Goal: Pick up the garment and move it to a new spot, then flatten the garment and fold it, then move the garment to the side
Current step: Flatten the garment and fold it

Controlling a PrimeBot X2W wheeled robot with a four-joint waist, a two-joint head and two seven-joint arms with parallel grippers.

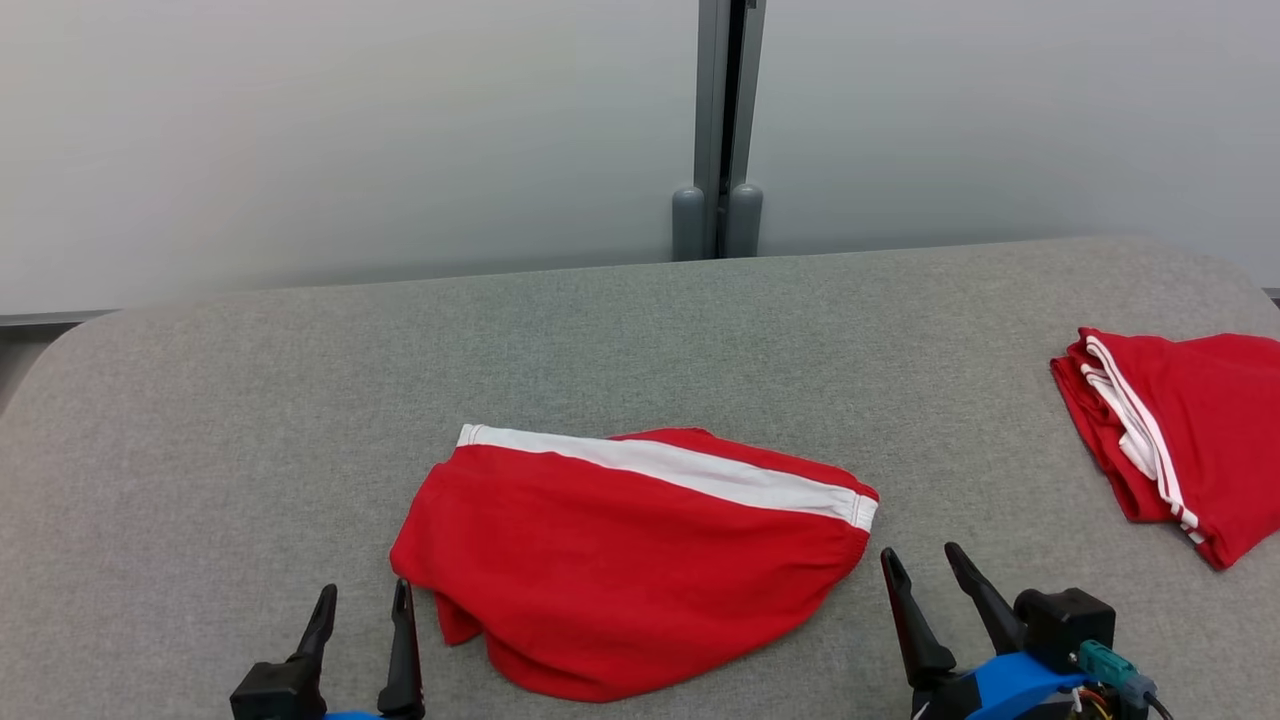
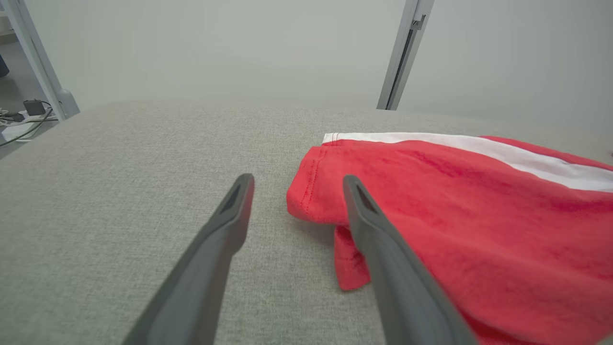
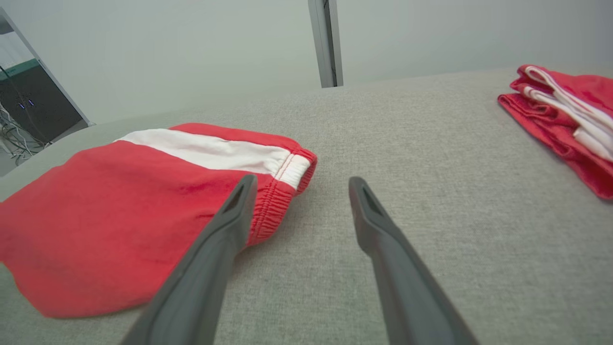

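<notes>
Head view gives the layout: the grey padded table (image 1: 640,330) carries the red garment (image 1: 620,570) in its near middle, between my two arms and a little ahead of the fingertips. A second red garment (image 1: 1190,440), already folded, lies well apart at the far right. The long axis of the red garment goes from my left to my right, slightly turned, so the white side stripe along the far side descends toward the right and a rounded fold faces me. My left gripper (image 1: 365,588) has the jaws spread and holds nothing. It stands just beside the left corner, and I judge it the nearer one. My right gripper (image 1: 920,550), also spread and empty, is just beside the waistband at the right end.
</notes>
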